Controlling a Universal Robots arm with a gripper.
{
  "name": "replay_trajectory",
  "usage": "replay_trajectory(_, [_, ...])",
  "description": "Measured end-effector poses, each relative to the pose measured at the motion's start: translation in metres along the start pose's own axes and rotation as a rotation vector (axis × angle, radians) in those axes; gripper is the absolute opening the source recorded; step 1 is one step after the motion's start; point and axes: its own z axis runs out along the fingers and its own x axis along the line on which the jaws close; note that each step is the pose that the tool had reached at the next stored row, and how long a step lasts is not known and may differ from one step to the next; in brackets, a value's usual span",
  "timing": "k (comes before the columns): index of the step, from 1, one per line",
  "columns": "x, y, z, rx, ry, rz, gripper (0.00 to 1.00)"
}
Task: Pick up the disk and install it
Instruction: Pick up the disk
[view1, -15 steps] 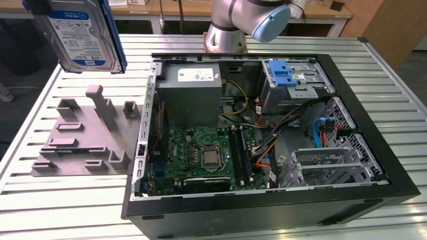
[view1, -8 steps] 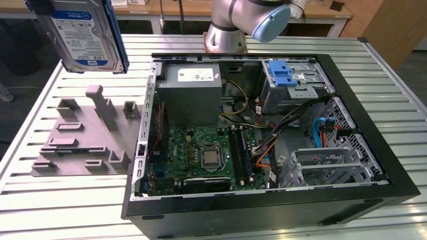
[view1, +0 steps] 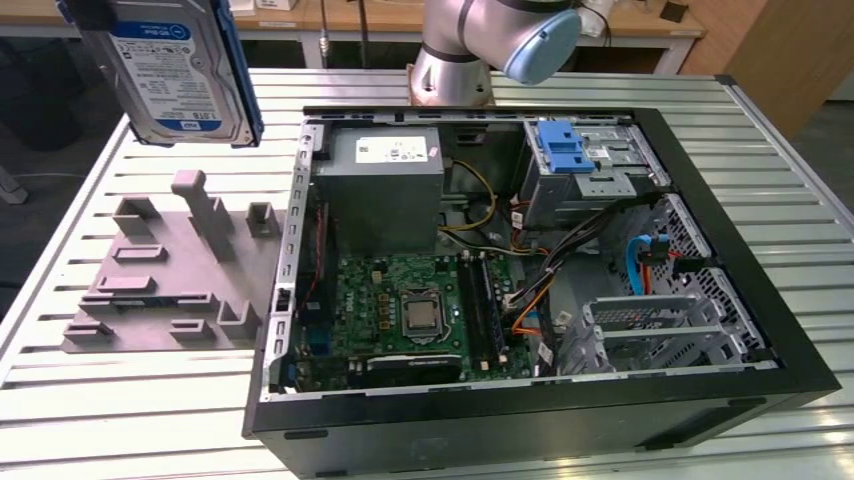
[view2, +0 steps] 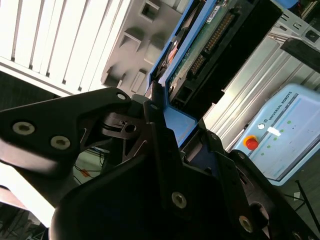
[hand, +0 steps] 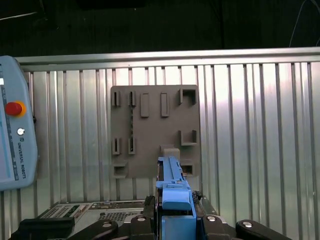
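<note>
The disk (view1: 180, 70), silver with a white-and-blue label and blue rails, hangs upright in the air at the exterior view's upper left, above the slatted table and the grey fixture (view1: 167, 270). My gripper (hand: 174, 205) is shut on it. The first wrist view looks down along the disk's blue rail (hand: 172, 182) between the black fingers. In the second wrist view the disk (view2: 200, 45) shows its green circuit board and connector beyond the gripper body. The grey fixture (hand: 155, 132) lies straight below.
An open computer case (view1: 747, 240) lies on the table at the exterior view's right, with a grey power supply (view1: 380, 160), a motherboard (view1: 414, 310) and a drive cage with a blue tab (view1: 574, 150). The arm's base (view1: 454, 60) stands behind it. A teach pendant (hand: 15, 130) lies beside the fixture.
</note>
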Motion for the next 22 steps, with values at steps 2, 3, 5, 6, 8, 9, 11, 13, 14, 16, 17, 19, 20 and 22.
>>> replay_trajectory(2, [-0.0001,-0.0014,0.0,0.0,0.0,0.0,0.37])
replay_trajectory(3, [-0.0001,-0.0021,0.0,0.0,0.0,0.0,0.37])
replay_trajectory(5, [-0.0002,-0.0035,0.0,0.0,0.0,0.0,0.37])
replay_trajectory(6, [-0.0002,-0.0041,-0.0001,-0.0001,0.0001,0.0,0.37])
replay_trajectory(8, [-0.0003,-0.0056,0.0,0.0,0.0,0.0,0.37])
replay_trajectory(9, [-0.0004,-0.0066,-0.0001,-0.0001,0.0,0.0,0.37])
replay_trajectory(11, [-0.0005,-0.0089,0.0,0.0,0.0,0.0,0.37])
replay_trajectory(13, [-0.0006,-0.0114,0.0,0.0,0.0,0.0,0.37])
replay_trajectory(14, [-0.0007,-0.0127,0.0,0.0,0.0,0.0,0.37])
replay_trajectory(16, [-0.0008,-0.0147,-0.0001,-0.0001,0.0,0.0,0.37])
replay_trajectory(17, [-0.0008,-0.0155,-0.0001,0.0,0.0,0.0,0.37])
replay_trajectory(19, [-0.0009,-0.0178,0.0,0.0,0.0,0.0,0.37])
replay_trajectory(20, [-0.001,-0.0191,0.0,0.0,0.0,0.0,0.37])
replay_trajectory(22, [-0.0011,-0.0224,0.0001,-0.0001,0.0,0.0,0.37])
